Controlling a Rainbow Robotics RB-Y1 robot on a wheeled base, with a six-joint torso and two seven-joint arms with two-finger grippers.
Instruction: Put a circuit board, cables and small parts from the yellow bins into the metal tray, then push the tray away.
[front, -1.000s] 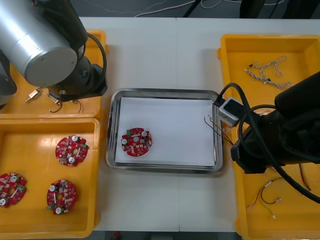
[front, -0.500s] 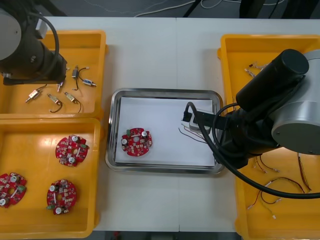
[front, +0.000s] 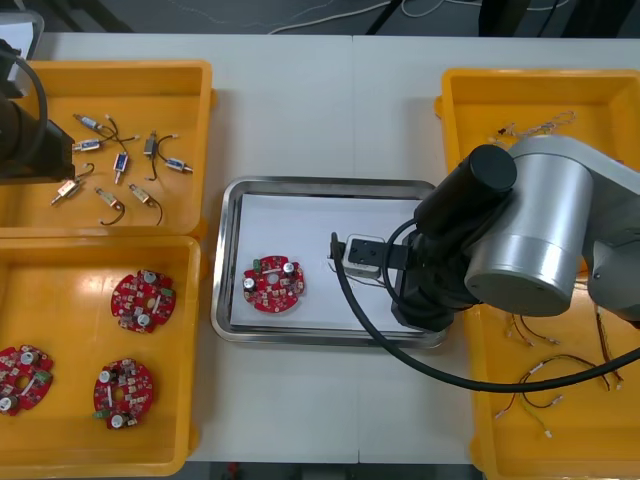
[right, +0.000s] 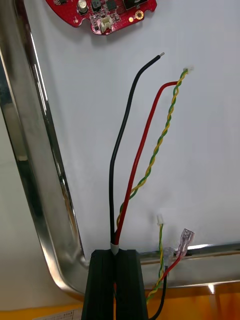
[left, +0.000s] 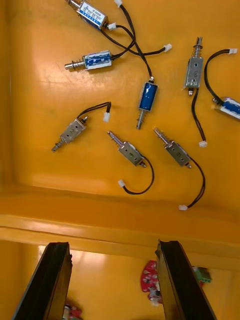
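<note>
My right gripper (right: 116, 253) was over the tray (front: 225, 262), toward its right side, with the fingers (right: 102, 285) closed tight on a small bunch of cables (right: 144, 150): one black, one red, and a twisted yellow and green pair. The long free ends ran out from the fingertips across the white inside of the tray, toward the board (front: 272, 284). Their tips stopped short of it. I could not tell whether the ends were resting on the white surface or hanging just above it. Shorter ends with small connectors trailed beside the fingers, over the tray's shiny rim. In the front view the right arm (front: 520, 240) reached in from the right bins and covered the tray's right edge.

The board lay flat in the left half of the tray, close to the wall.

My left gripper (left: 112, 245) hung over the far left bin (front: 190, 100) with its fingers wide apart and nothing between them. The small parts (left: 147, 97) were scattered on the bin floor beyond the fingertips. Three more boards (front: 143, 299) lay in the near left bin (front: 60, 258), and more cables (front: 540, 385) lay in the near right bin (front: 480, 410).
</note>
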